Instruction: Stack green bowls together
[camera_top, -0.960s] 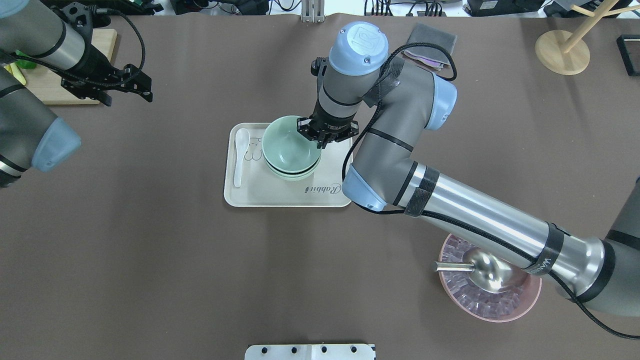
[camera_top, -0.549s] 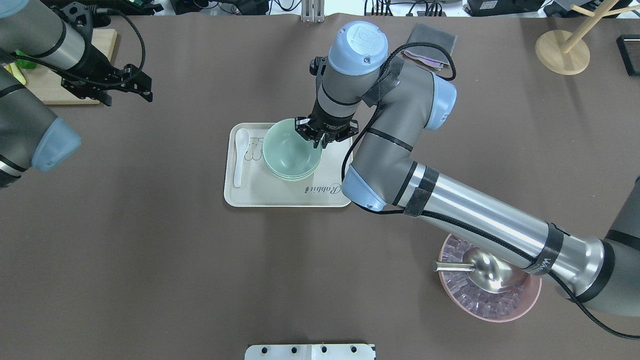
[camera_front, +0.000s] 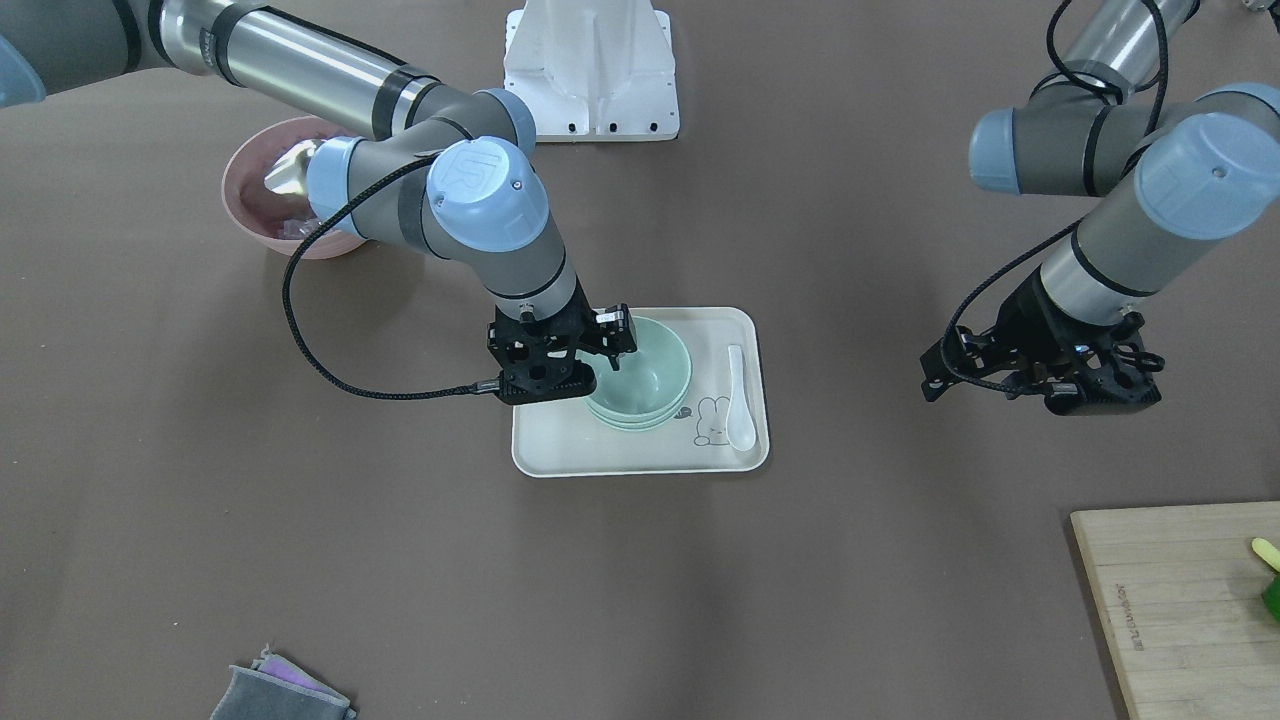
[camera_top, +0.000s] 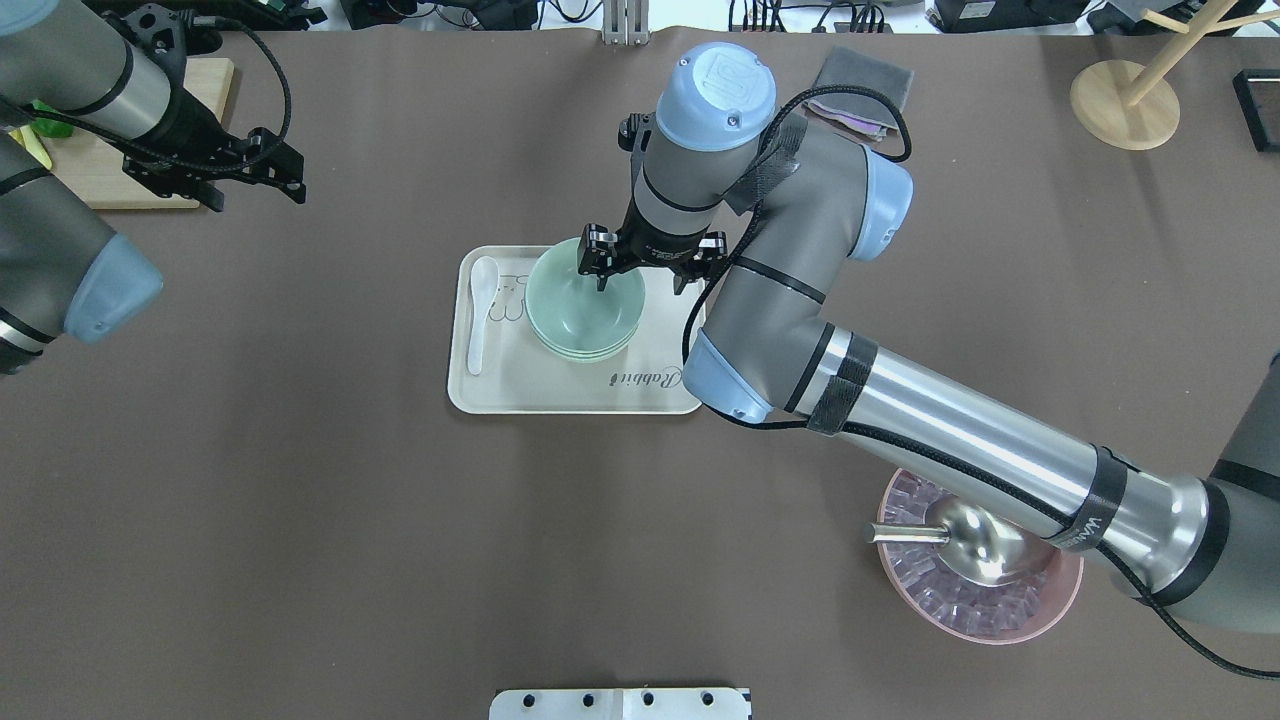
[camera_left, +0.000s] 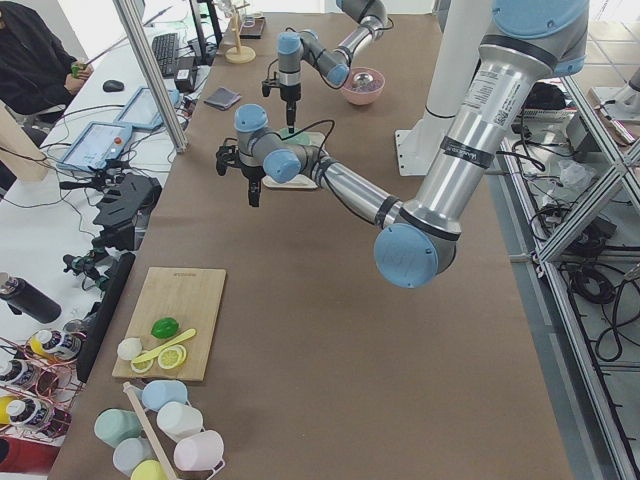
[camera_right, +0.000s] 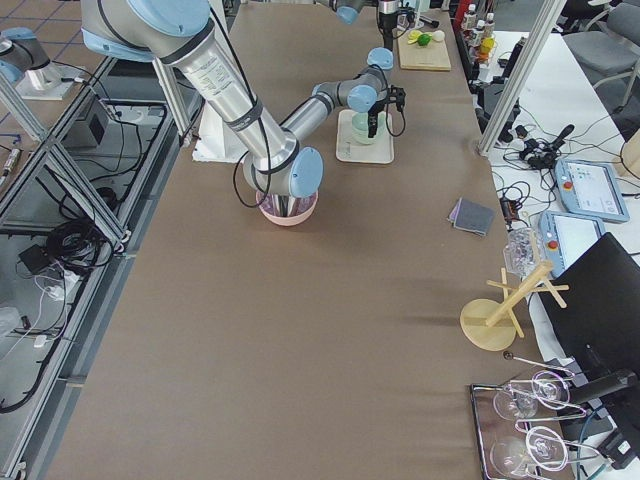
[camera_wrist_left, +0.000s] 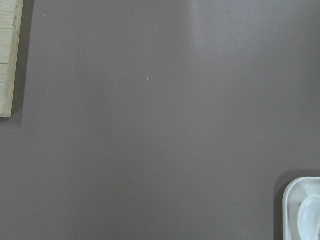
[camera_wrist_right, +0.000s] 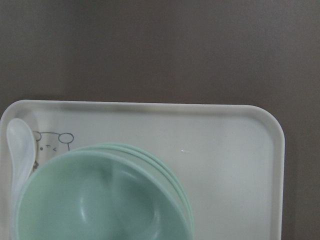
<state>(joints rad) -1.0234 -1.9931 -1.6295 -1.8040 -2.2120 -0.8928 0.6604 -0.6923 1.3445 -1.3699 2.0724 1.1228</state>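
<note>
Green bowls (camera_top: 585, 310) were found nested into one upright stack, three rims counted, on the cream tray (camera_top: 540, 388) near mid-table. The stack was set toward the tray's middle. A white spoon (camera_top: 479, 312) was laid on the same tray just beside the stack, with a narrow gap between them, at the edge of a rabbit drawing.

Right gripper (camera_top: 645, 273) was held over the stack's edge on the robot's right. Its fingers were spread wide: one finger (camera_top: 600, 272) was seen over the top bowl's inside, the other over bare tray outside the rim. Nothing was pinched. Whether a fingertip touched the bowl could not be told. In the right wrist view the nested bowls were shown at lower left, with pale tray surface to their right.

Left gripper (camera_top: 258, 195) was held well apart from the tray, above the bare brown table (camera_top: 300, 500) and just beside the wooden cutting board (camera_top: 205, 95). Its fingers looked spread and nothing was held. In the left wrist view mostly table was seen, with the board's edge at upper left and a tray corner at lower right.

A pink bowl (camera_top: 1000, 615) with a metal scoop (camera_top: 965, 535) in it was noted on the robot's right, near side, partly covered by the right arm. A grey cloth (camera_top: 870, 78) was seen at the far edge, and a wooden stand (camera_top: 1125, 105) at the far right corner.
</note>
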